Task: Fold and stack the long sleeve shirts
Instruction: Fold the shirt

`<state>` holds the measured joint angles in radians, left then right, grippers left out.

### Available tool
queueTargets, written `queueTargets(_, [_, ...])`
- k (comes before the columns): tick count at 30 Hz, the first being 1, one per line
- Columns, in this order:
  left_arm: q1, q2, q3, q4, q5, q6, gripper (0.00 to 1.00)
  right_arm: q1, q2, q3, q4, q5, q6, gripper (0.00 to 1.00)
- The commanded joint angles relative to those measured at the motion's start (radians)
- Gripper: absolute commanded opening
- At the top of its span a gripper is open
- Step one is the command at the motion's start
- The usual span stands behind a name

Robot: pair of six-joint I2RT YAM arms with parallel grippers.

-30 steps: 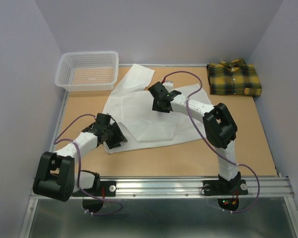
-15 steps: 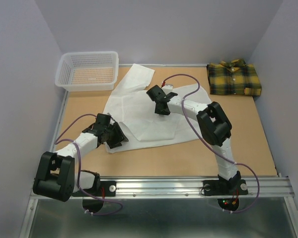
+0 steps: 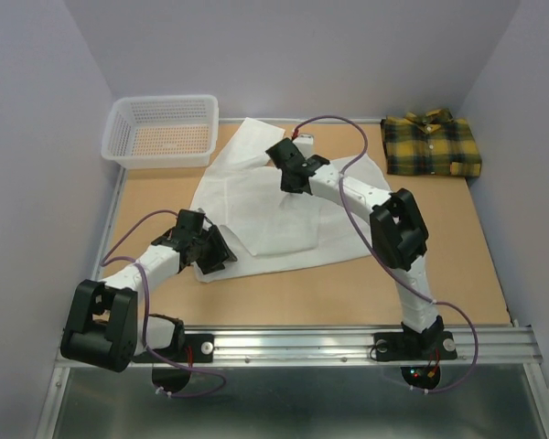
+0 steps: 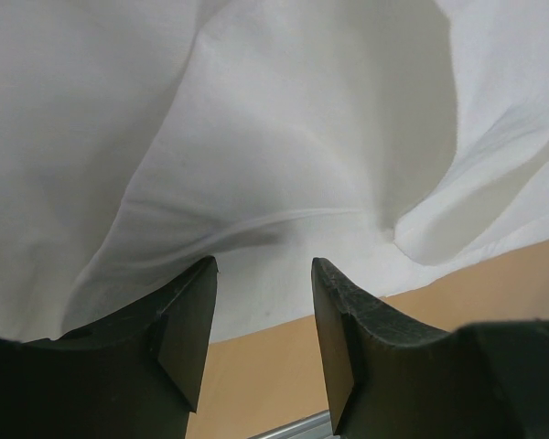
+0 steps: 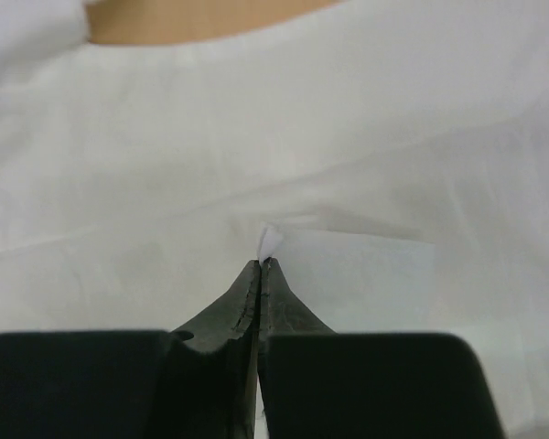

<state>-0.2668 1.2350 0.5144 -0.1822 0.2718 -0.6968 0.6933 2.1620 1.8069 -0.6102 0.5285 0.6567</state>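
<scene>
The white long sleeve shirt (image 3: 256, 206) lies spread and partly folded in the middle of the table. My right gripper (image 3: 288, 165) (image 5: 262, 262) is shut on a pinch of its white cloth (image 5: 271, 240) near the shirt's far side. At the shirt's near left corner, my left gripper (image 3: 212, 249) (image 4: 263, 274) stands open, the shirt's edge (image 4: 284, 283) just beyond its fingertips and nothing between them. The plaid long sleeve shirt (image 3: 432, 144) lies folded at the far right corner.
A white mesh basket (image 3: 162, 131) stands at the far left. Bare tan tabletop (image 3: 439, 247) shows to the right of and in front of the white shirt. A metal rail (image 3: 302, 343) runs along the near edge by the arm bases.
My right gripper has closed on the white cloth and moved toward the far side, and a small pinch of the cloth has lifted. The left arm has not moved.
</scene>
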Motion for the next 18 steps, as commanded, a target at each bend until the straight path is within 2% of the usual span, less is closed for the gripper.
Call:
queueTargets(1, [-0.003,0.003,-0.033,-0.011,-0.009,0.014,0.57,0.000,-0.105,0.178,0.023,0.021,-0.086,0.01])
queueTargets(6, [-0.005,0.009,-0.036,-0.007,-0.008,0.010,0.57,0.002,-0.079,0.350,0.044,-0.088,-0.172,0.01])
queueTargets(11, [-0.003,0.006,-0.039,-0.007,-0.011,0.005,0.57,0.003,-0.054,0.465,0.174,-0.268,-0.213,0.00])
queueTargets(18, [-0.003,0.006,-0.039,-0.010,-0.016,-0.001,0.57,0.018,-0.056,0.448,0.358,-0.418,-0.264,0.01])
